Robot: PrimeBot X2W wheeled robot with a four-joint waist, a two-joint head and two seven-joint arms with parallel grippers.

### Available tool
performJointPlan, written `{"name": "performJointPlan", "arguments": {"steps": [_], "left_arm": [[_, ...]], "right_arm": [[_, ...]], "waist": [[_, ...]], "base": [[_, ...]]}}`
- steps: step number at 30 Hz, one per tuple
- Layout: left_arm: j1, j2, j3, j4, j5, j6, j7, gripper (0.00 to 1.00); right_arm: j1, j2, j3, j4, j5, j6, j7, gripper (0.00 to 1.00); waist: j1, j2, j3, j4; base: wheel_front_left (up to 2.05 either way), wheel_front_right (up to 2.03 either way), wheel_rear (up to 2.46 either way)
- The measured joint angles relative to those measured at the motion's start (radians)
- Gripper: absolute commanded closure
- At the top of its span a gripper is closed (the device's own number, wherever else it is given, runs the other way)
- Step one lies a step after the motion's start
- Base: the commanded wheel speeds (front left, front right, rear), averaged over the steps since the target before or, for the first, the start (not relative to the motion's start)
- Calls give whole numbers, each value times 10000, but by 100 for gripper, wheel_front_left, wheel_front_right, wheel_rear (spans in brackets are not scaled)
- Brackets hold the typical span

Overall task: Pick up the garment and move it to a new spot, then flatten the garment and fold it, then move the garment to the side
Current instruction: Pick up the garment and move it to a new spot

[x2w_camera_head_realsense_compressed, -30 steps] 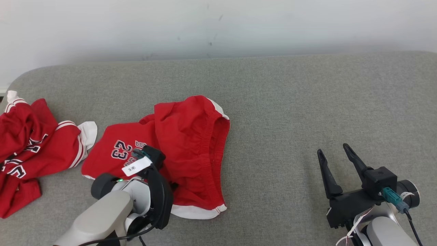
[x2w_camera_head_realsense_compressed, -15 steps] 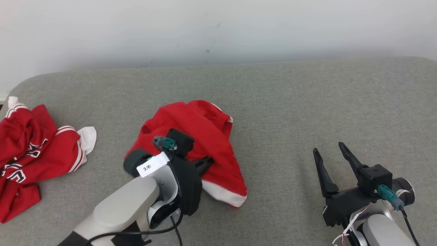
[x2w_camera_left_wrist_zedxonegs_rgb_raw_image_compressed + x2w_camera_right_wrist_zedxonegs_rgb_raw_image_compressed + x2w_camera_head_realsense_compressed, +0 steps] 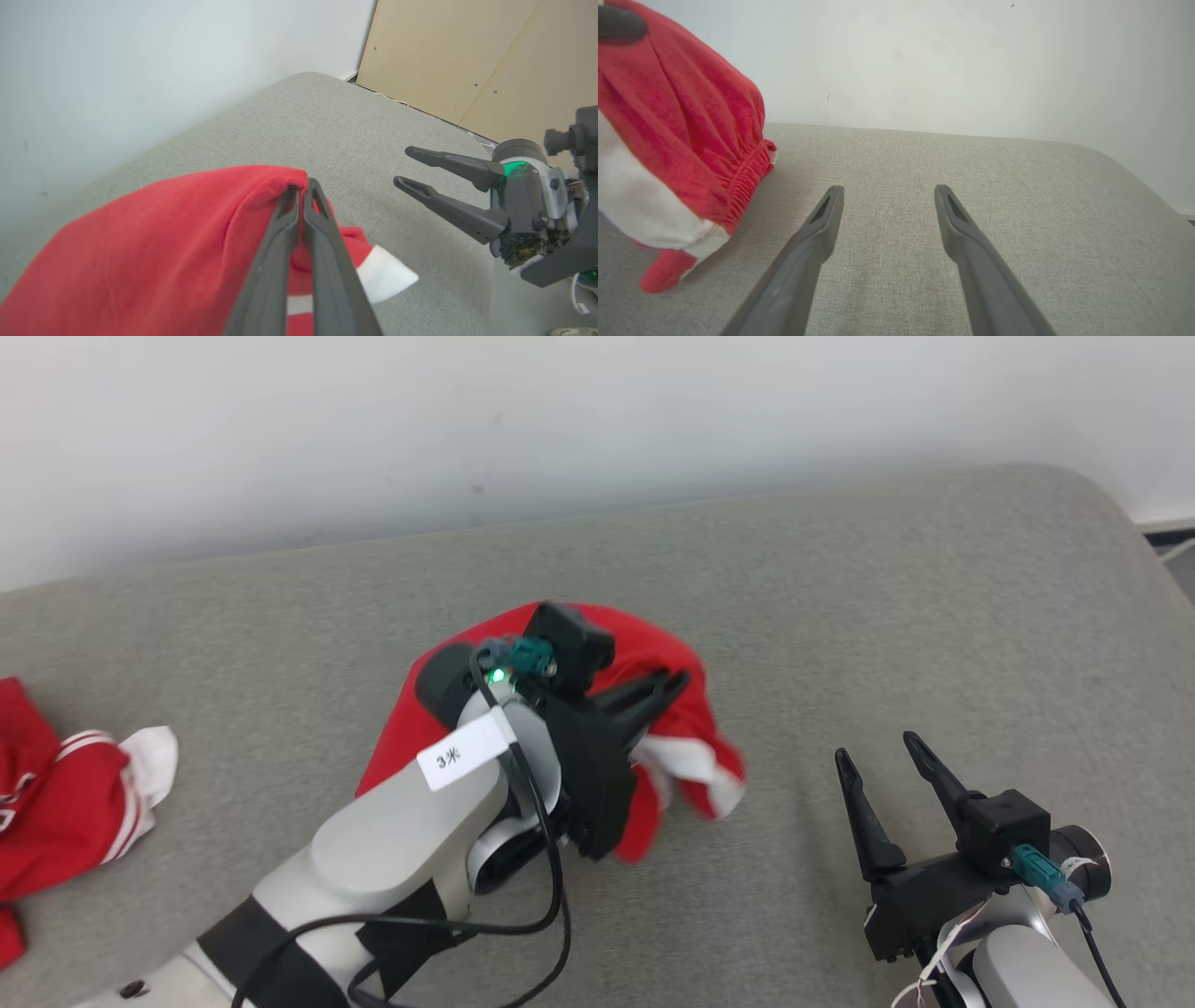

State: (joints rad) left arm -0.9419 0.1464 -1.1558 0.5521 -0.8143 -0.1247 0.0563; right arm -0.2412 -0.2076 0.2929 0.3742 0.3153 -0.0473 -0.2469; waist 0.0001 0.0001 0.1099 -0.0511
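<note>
Since a second ago, the red cloth shorts with white trim (image 3: 403,747) have gone from lying spread out to hanging bunched from the left gripper (image 3: 677,683), whose fingers are pinched together on the fabric. In the head view the shorts hang over the middle of the grey woven cushion surface (image 3: 840,588), with a white-edged fold drooping beside the wrist. The right gripper (image 3: 878,749) hovers at the lower right, spread wide and holding nothing. A second red-and-white garment (image 3: 65,803) lies at the far left.

From the left wrist, the two dark fingers (image 3: 322,242) meet on a ridge of red cloth, with the other gripper's parted fingers off to the right.

From the right wrist, the shorts (image 3: 691,116) hang at the left, their lower end touching the cushion.
</note>
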Motion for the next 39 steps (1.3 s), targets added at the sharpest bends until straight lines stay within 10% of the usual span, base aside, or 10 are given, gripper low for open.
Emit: {"name": "performJointPlan", "arguments": {"steps": [25, 27, 28, 29, 39], "left_arm": [[-38, -476, 58, 3231, 290, -2, -1095, 99], [-43, -610, 81, 3333, 244, -2, -1256, 91], [-47, -662, 82, 3377, 232, 0, -1300, 10], [-47, -688, 96, 3405, 230, -2, -1417, 0], [-73, -884, 130, 3417, 8, 0, -2245, 0]], "right_arm": [[-166, -25, -125, -44, 4, 130, -12, 0], [-206, -27, -117, -40, 4, 134, -12, 0], [-257, -25, -105, -27, 4, 138, -12, 0], [-333, -23, -90, -13, 4, 178, -12, 0], [-304, -12, -161, 196, 291, 447, -12, 0]], "waist": [[0, 0, 700, -743], [0, 0, 728, -667], [0, 0, 736, -634], [1, 0, 737, -604], [-1, 0, 525, -255]], "base": [[0, 0, 0], [0, 0, 0], [0, 0, 0], [0, 0, 0], [0, 0, 0]]}}
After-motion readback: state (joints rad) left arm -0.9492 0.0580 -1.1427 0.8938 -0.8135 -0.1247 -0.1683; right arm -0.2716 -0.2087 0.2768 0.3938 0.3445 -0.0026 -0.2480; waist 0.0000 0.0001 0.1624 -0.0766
